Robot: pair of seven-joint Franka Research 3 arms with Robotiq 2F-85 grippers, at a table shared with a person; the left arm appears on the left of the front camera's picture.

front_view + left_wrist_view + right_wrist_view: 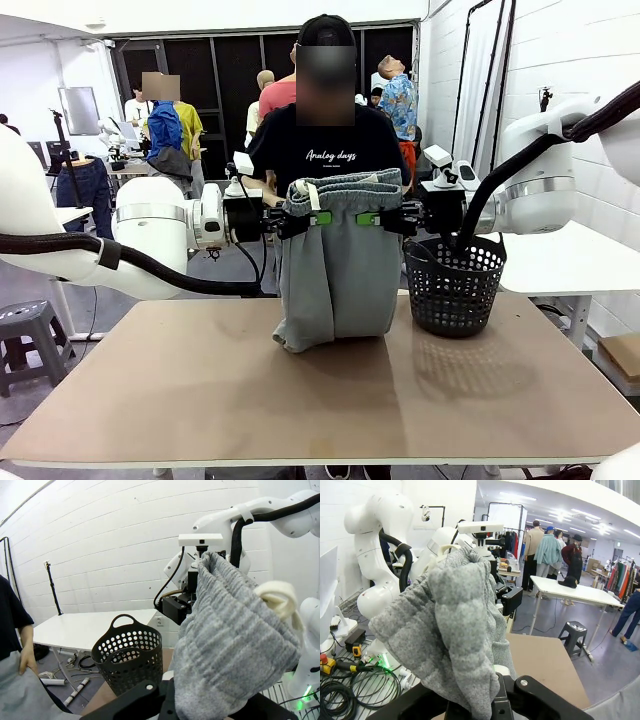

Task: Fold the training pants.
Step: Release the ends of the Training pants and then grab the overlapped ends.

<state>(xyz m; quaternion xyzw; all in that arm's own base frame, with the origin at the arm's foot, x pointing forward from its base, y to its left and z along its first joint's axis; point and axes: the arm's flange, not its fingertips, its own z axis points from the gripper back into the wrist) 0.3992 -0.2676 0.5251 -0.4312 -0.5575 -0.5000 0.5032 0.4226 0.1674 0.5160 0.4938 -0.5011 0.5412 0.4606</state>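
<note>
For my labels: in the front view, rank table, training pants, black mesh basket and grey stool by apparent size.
1. table
2. training pants
3. black mesh basket
4. grey stool, cut off at the picture's edge

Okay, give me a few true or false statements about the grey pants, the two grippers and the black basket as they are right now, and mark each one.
1. The left gripper and the right gripper are both shut on the waistband of the training pants. True.
2. The training pants lie spread flat on the table. False: they hang from the two grippers, and only their lower end reaches the table.
3. The black basket stands on the table at the robot's right of the pants. True.
4. One leg of the pants is tucked into the basket. False: the pants hang beside the basket, outside it.
5. A person stands at the far side, behind the pants. True.
</note>
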